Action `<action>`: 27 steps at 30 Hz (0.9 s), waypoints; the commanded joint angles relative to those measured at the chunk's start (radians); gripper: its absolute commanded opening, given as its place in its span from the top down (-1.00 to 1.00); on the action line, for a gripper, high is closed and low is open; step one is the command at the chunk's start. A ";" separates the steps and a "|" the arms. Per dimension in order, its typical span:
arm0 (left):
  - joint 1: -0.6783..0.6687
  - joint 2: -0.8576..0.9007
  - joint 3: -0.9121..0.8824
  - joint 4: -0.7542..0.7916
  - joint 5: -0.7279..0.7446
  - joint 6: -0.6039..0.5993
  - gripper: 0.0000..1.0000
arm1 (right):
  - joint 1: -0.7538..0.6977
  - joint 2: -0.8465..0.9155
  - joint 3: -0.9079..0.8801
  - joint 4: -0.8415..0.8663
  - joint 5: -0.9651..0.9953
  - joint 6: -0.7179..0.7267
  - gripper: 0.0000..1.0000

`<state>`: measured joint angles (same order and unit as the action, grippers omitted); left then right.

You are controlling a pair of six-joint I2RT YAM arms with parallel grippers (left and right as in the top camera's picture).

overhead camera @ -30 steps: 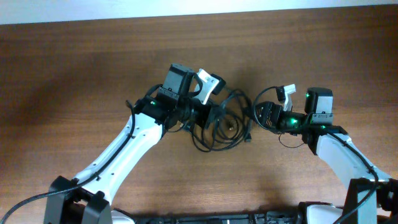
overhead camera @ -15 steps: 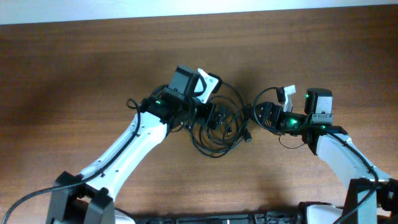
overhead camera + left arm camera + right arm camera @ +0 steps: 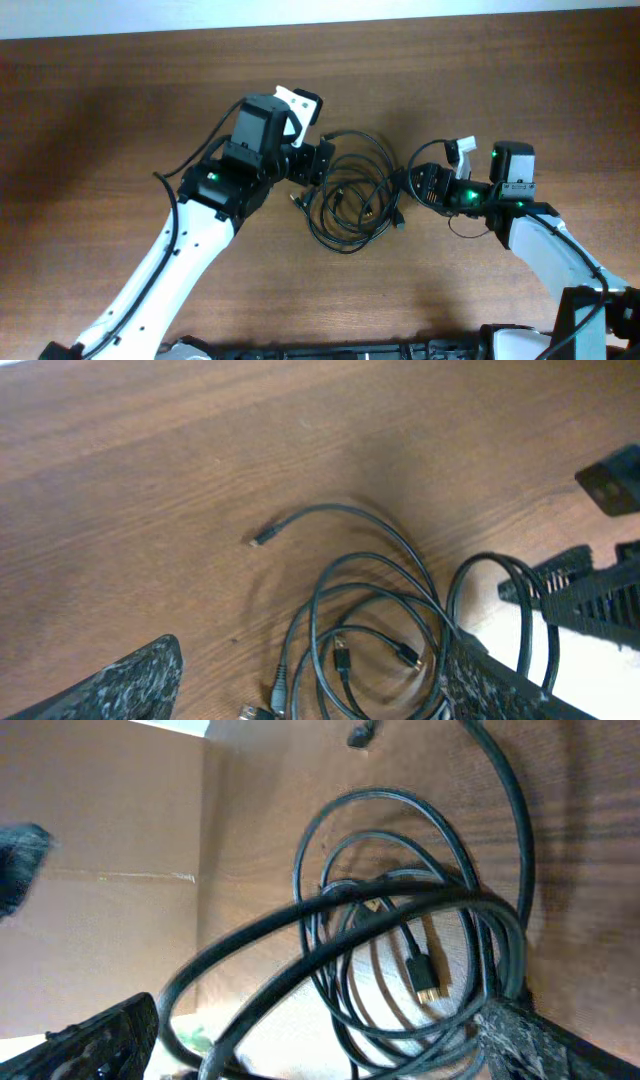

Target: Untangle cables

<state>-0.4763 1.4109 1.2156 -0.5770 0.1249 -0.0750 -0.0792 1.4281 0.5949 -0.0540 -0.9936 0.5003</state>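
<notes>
The cables (image 3: 350, 198) lie as one tangled black bundle of loops on the brown table, between my two grippers. My left gripper (image 3: 312, 162) stands open just left of the bundle, touching none of it. In the left wrist view the loops (image 3: 370, 556) and small plugs (image 3: 342, 652) lie between and ahead of its spread fingertips (image 3: 125, 685). At the bundle's right edge my right gripper (image 3: 410, 188) is open. In its wrist view the cable loops (image 3: 420, 900) and a gold-tipped plug (image 3: 428, 982) sit between its fingers, some strands resting against the right finger (image 3: 530, 1040).
A thicker black wire of the right arm (image 3: 425, 152) loops above its wrist and crosses the right wrist view as a blurred arc. One cable end (image 3: 262, 540) trails out to the upper left of the bundle. Bare wood (image 3: 120, 120) surrounds the bundle.
My left gripper has opened, let go of the cables and drawn back up and to the left. The bundle has settled flat on the table. The right arm has not moved.
</notes>
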 commanded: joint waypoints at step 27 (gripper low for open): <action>-0.208 0.291 0.013 0.024 0.242 0.000 -0.05 | -0.262 -0.002 0.000 0.488 -0.440 0.319 -0.78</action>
<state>-0.6628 1.6531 1.2160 -0.5686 0.3672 -0.0788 -0.3355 1.4281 0.5907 0.4313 -1.4063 0.8307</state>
